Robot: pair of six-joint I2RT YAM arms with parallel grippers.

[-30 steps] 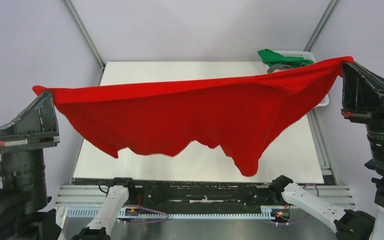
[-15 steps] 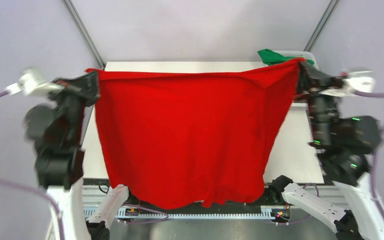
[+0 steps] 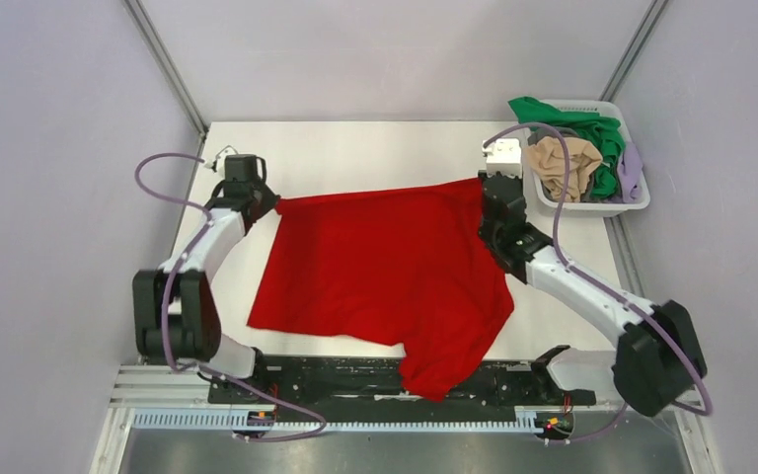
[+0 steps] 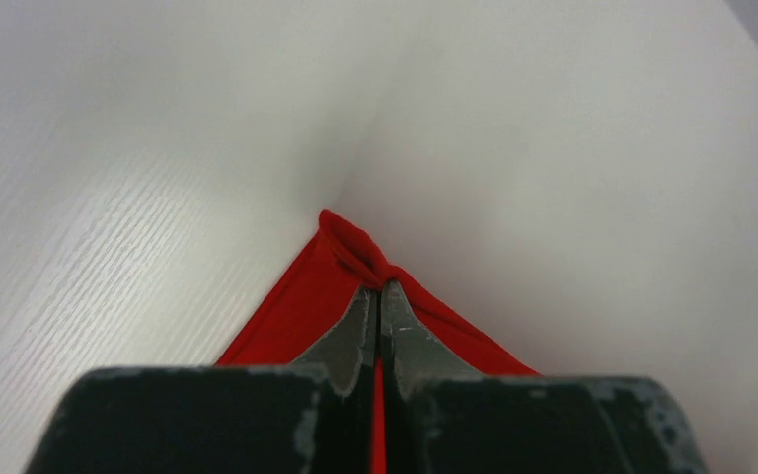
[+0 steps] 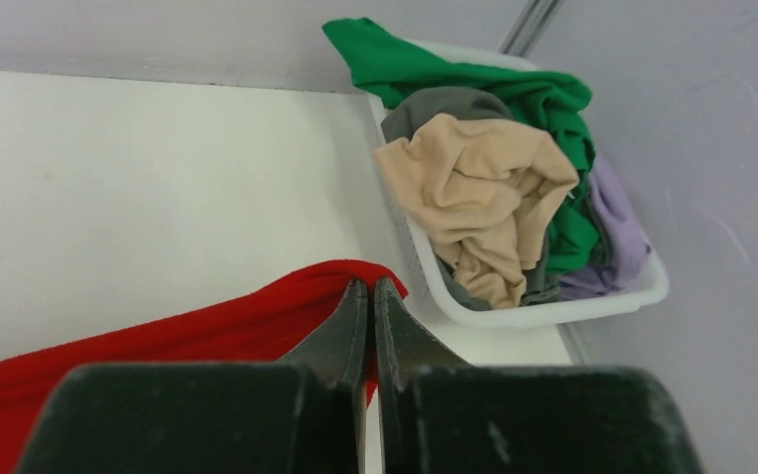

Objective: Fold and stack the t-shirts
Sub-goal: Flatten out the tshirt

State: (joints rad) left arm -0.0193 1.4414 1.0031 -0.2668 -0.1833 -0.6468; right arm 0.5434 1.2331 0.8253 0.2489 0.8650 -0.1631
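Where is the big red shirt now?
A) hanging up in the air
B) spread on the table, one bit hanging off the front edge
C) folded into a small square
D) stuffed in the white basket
B: the red shirt lies spread on the table, one corner drooping over the near edge, far corners pinched by the left tool and right tool.

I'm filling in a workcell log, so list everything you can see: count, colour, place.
bright red cloth t-shirt: 1, red, spread on the table, near part hanging over the near edge
green shirt: 1, green, in the basket
beige shirt: 1, beige, in the basket, on top
grey shirt: 1, grey, in the basket
lavender shirt: 1, lavender, in the basket
white slatted plastic basket: 1, white, far right corner
white flat table: 1, white
left gripper: 1, black, pinching the t-shirt's far left corner
right gripper: 1, black, pinching its far right corner
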